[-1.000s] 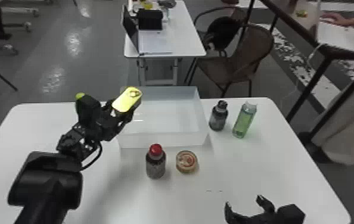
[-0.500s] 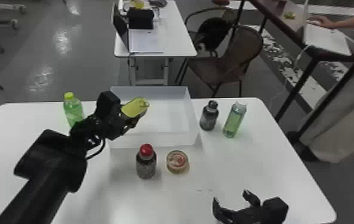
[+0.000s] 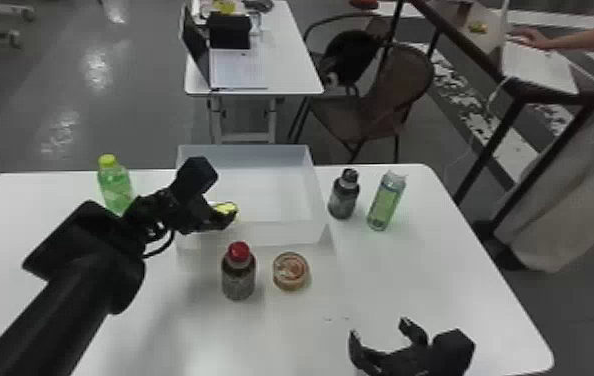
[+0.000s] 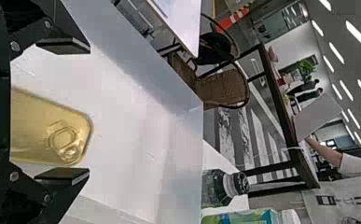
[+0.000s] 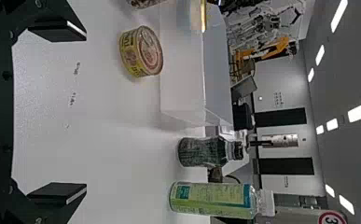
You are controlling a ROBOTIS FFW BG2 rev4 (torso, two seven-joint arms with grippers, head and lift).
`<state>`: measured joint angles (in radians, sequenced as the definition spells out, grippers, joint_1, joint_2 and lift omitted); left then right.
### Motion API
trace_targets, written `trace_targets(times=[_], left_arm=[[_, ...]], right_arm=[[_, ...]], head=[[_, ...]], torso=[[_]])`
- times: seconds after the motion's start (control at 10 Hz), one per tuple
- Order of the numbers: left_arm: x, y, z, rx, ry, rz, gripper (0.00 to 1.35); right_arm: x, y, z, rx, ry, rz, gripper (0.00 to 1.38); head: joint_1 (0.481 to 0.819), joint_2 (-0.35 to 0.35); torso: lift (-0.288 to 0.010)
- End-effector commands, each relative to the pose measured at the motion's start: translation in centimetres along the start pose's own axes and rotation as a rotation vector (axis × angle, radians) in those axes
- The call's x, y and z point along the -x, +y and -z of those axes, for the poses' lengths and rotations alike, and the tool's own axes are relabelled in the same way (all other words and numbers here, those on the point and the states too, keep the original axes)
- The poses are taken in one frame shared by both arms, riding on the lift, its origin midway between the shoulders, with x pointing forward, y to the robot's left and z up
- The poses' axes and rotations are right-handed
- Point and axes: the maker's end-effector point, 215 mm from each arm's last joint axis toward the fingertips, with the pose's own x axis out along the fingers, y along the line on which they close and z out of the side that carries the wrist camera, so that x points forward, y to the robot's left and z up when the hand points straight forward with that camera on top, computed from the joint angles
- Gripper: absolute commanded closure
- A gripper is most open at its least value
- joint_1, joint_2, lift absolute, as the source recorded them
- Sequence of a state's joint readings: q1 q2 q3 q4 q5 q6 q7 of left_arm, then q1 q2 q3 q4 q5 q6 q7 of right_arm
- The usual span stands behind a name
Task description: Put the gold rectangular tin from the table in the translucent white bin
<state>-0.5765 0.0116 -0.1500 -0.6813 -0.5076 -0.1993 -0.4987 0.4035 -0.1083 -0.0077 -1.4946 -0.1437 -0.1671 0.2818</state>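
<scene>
Right now my left gripper (image 3: 223, 213) has its fingers spread, with the tin (image 4: 52, 130) between them, within the bin's (image 3: 261, 234) near left part; I can't tell whether it touches the bottom. Nearer me, the red-capped bottle (image 3: 238, 277) and the can (image 3: 290, 270) stand on the surface (image 3: 411, 275). My right gripper (image 3: 380, 327) waits at the near side, its fingers apart.

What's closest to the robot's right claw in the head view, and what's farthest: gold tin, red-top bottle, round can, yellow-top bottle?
1. Round can, in front of the bin
2. Red-top bottle, just left of the can
3. Gold tin, towards the bin's left side
4. Yellow-top bottle, left of the bin
</scene>
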Motion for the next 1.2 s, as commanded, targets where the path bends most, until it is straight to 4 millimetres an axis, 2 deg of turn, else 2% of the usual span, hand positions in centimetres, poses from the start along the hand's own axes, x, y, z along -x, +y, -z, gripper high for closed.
trace_targets(times=[0.0, 0.2, 0.3, 0.4, 0.6, 0.8, 1.0, 1.1], left_arm=[[0.2, 0.8, -1.1, -0.015, -0.024, -0.011, 0.17], [1.7, 1.5, -0.7, 0.025, -0.047, -0.044, 0.18], [4.0, 2.7, 0.6, 0.086, -0.071, -0.104, 0.19], [6.8, 3.6, 2.6, 0.169, -0.091, -0.184, 0.19], [12.5, 4.3, 6.6, 0.261, -0.104, -0.308, 0.19], [18.3, 3.2, 10.5, 0.328, -0.109, -0.394, 0.19], [25.9, 2.6, 14.8, 0.4, -0.11, -0.553, 0.19], [29.5, 2.7, 16.0, 0.397, -0.104, -0.62, 0.19]], right_arm=[[0.1, 0.1, 0.1, -0.001, 0.0, -0.002, 0.15], [0.3, 0.1, 0.1, -0.001, 0.0, -0.001, 0.15], [0.5, 0.1, -0.1, 0.0, -0.003, 0.001, 0.15], [0.8, -0.3, -0.2, 0.003, -0.007, 0.009, 0.15], [1.7, -1.5, -0.4, 0.013, -0.009, 0.03, 0.15], [2.0, -2.3, -0.6, 0.023, -0.01, 0.04, 0.15], [2.1, -2.2, -1.1, 0.036, -0.017, 0.036, 0.15], [2.2, -2.0, -1.5, 0.053, -0.021, 0.031, 0.15]], head=[[0.695, -0.147], [0.695, -0.146], [0.695, -0.142], [0.695, -0.124], [0.695, -0.08], [0.695, -0.037], [0.695, 0.019], [0.695, 0.061]], torso=[[-0.031], [-0.031], [-0.031], [-0.031], [-0.03], [-0.03], [-0.03], [-0.03]])
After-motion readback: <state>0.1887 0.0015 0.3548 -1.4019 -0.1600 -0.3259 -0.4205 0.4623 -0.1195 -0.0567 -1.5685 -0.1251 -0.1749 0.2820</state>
